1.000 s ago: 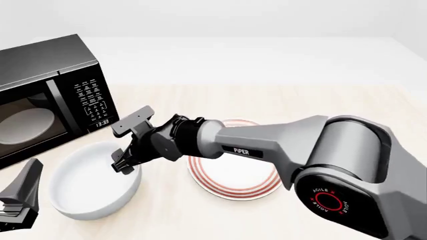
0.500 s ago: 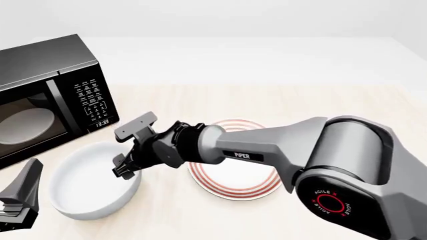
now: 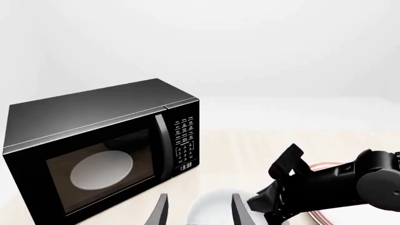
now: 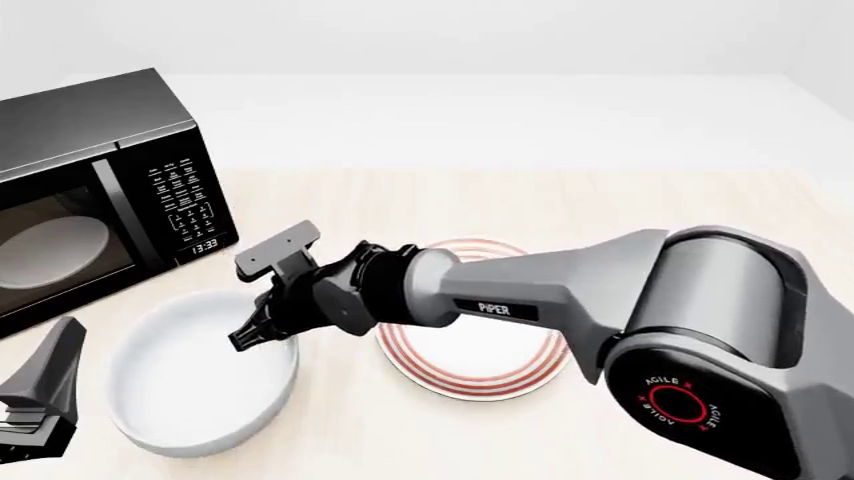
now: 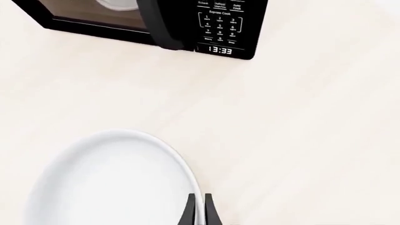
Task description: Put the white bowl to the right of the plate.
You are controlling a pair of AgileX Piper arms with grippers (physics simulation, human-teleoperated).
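The white bowl (image 4: 187,385) sits at the front left, close to the left of the plate (image 4: 467,365), which has red-orange rings. My right gripper (image 4: 251,337) reaches across over the plate and is shut on the bowl's right rim. In the right wrist view its fingers (image 5: 189,212) pinch the thin rim of the bowl (image 5: 106,183). My left gripper (image 4: 34,400) is open and empty at the front left corner. In the left wrist view the bowl (image 3: 216,208) shows between its spread fingers (image 3: 160,213).
A black microwave (image 4: 94,190) stands at the back left, door shut, with a pale turntable disc (image 4: 54,250) inside. It also shows in the left wrist view (image 3: 100,150) and the right wrist view (image 5: 187,18). Bare tabletop (image 4: 667,210) lies right of the plate.
The right gripper has sunk a little onto the bowl's right rim. The bowl has shifted slightly right, toward the plate. The left arm has not moved.
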